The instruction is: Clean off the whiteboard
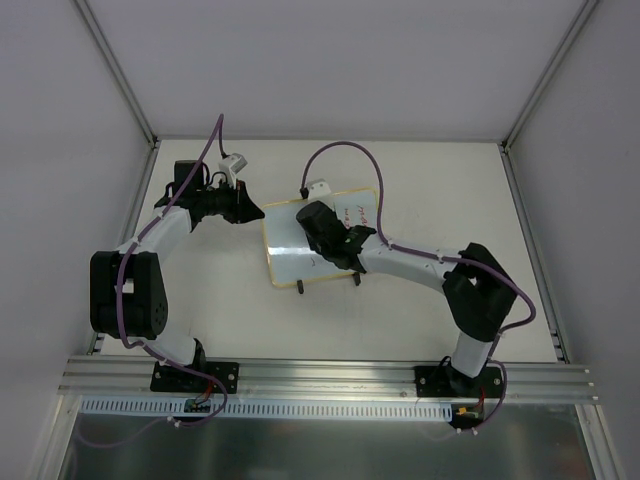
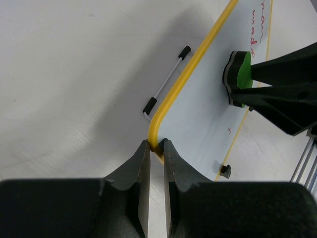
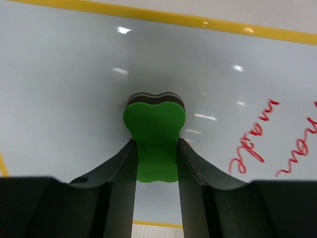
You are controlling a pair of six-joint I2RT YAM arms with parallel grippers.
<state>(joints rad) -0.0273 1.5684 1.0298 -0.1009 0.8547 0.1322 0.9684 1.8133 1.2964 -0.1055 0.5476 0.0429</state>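
Note:
The whiteboard, white with a yellow frame, stands tilted mid-table. My left gripper is shut on its left far corner; in the left wrist view the fingertips pinch the yellow rim of the whiteboard. My right gripper is shut on a green eraser and presses its dark pad against the whiteboard. The eraser sits near the board's middle. Red handwriting lies to the eraser's right, near the board's far right part. The board's left portion looks clean.
A wire stand with black end caps sticks out beside the board's edge, and a small black foot shows at the opposite edge. White walls and metal posts enclose the table. An aluminium rail carries both arm bases.

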